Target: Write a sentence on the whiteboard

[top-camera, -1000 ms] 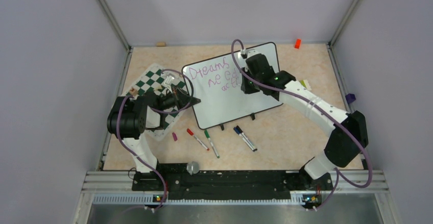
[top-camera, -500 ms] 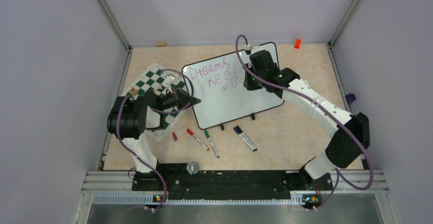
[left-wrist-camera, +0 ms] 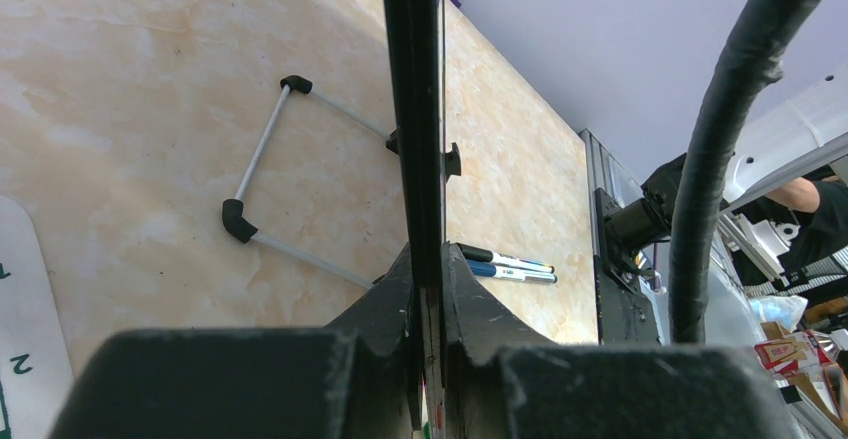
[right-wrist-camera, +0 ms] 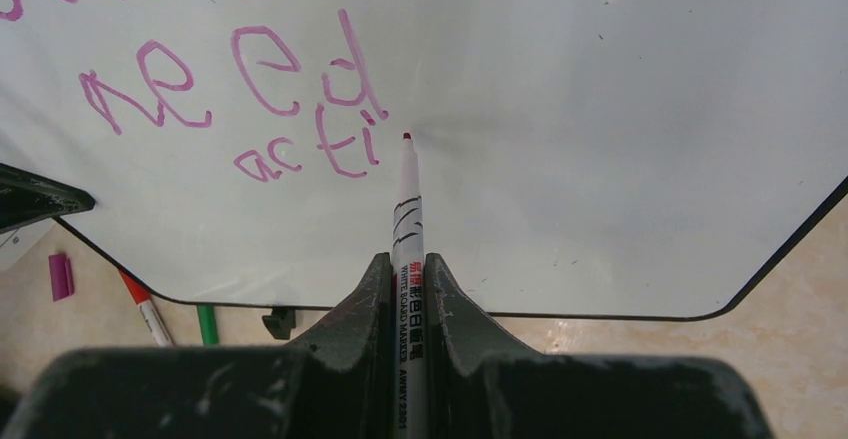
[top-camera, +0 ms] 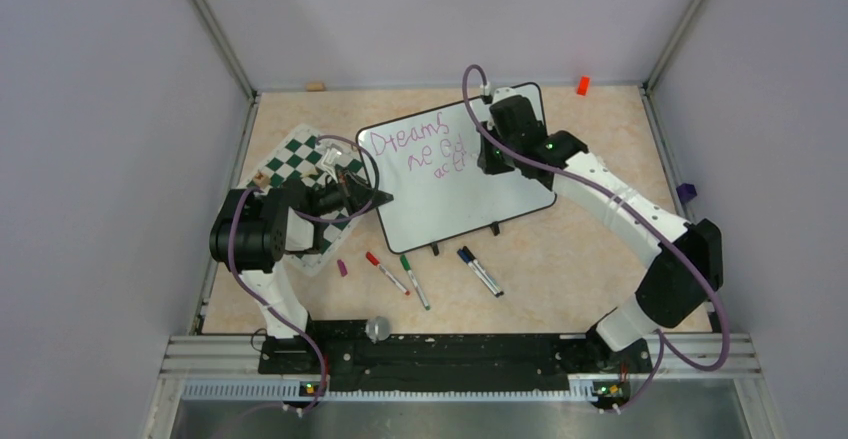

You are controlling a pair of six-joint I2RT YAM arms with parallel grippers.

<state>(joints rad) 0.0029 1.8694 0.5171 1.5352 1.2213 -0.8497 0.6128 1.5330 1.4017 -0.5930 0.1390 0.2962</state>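
The whiteboard [top-camera: 470, 184] lies tilted on the table, its black edge [left-wrist-camera: 412, 109] clamped between the jaws of my left gripper [left-wrist-camera: 427, 259], which is shut on it at the board's left side [top-camera: 375, 197]. The sentence [top-camera: 415, 149] is purple-pink lettering; the right wrist view shows its lower lines ending in "acti" [right-wrist-camera: 310, 154]. My right gripper [right-wrist-camera: 407, 269] is shut on a white whiteboard marker [right-wrist-camera: 407, 224]. The marker's tip sits on or just above the board, right of the last letter. From above, the right gripper [top-camera: 488, 154] hovers over the board's middle.
A green-and-white chess mat [top-camera: 295, 164] lies under the left arm. Loose red [top-camera: 385, 272], green [top-camera: 414, 280] and blue and black markers [top-camera: 480, 270] and a purple cap [top-camera: 342, 268] lie in front of the board. An orange piece [top-camera: 582, 85] sits at the back right.
My right gripper has shifted a little to the right and toward the back with the marker, and the third line of lettering has grown. The left gripper has not moved.
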